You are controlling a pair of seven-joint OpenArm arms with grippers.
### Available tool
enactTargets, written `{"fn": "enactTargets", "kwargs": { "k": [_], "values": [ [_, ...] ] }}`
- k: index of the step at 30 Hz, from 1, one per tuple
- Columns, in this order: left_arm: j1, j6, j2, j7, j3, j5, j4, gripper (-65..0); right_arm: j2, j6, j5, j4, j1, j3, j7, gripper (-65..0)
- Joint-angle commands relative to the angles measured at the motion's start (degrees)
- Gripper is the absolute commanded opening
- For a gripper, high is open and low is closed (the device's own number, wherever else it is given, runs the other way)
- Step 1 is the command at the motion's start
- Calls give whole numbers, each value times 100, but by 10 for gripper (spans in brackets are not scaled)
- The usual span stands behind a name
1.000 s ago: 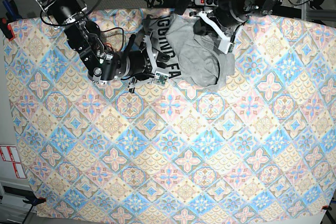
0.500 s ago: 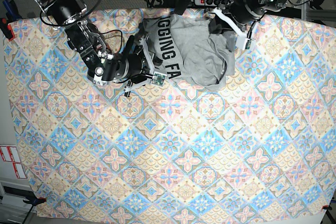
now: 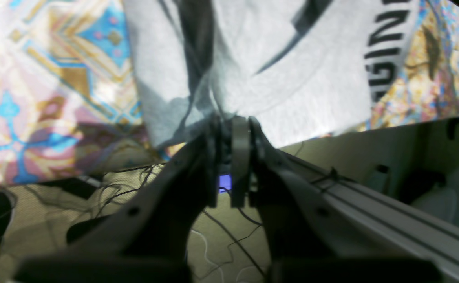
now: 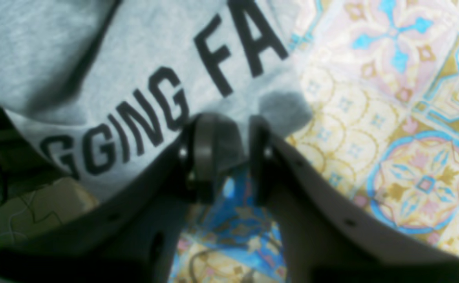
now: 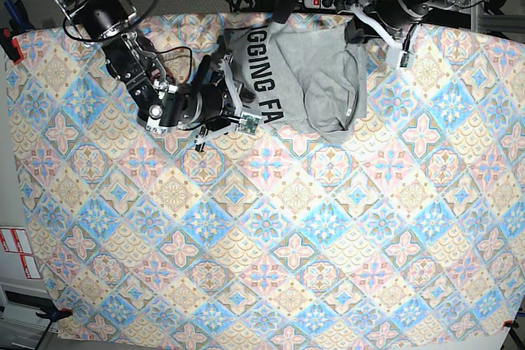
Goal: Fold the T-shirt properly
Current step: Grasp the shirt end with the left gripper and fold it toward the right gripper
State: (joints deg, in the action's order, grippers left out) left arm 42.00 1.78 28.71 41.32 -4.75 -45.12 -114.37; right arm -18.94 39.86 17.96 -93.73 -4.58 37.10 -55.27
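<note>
Pastel diamond-patterned tablecloth (image 5: pixel 271 227) covers the desk; base view: crumpled light heather-grey T-shirt (image 5: pixel 316 79) with black lettering lies at the far edge, between 2 arms.

Left wrist view: left hand (image 3: pixel 231 125) pinched tight on a bunched grey fold, cloth lifted.

Right wrist view: right hand (image 4: pixel 229 135) partly closed, at the shirt's edge just below the lettering.

Crumpled grey T-shirt (image 5: pixel 316 79), black lettering up, bunched at the tablecloth's far edge.
</note>
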Motion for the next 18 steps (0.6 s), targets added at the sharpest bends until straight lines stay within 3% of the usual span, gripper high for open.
{"fn": "enactTargets", "kwargs": {
  "k": [1,10,13,18],
  "values": [
    [147,2,70,-40,137,-20,-111,-650,-18,14,46,-46,-92,-40,98,-520],
    [455,2,70,13,779,7,-102,-650,26,14,46,173,-92,-40,107,-520],
    [464,2,70,22,796,16,-5,-650,202,14,46,173,-92,-40,107,-520],
    [508,2,70,22,770,16,355,-650,228,14,46,173,-92,-40,107,-520]
  ]
}}
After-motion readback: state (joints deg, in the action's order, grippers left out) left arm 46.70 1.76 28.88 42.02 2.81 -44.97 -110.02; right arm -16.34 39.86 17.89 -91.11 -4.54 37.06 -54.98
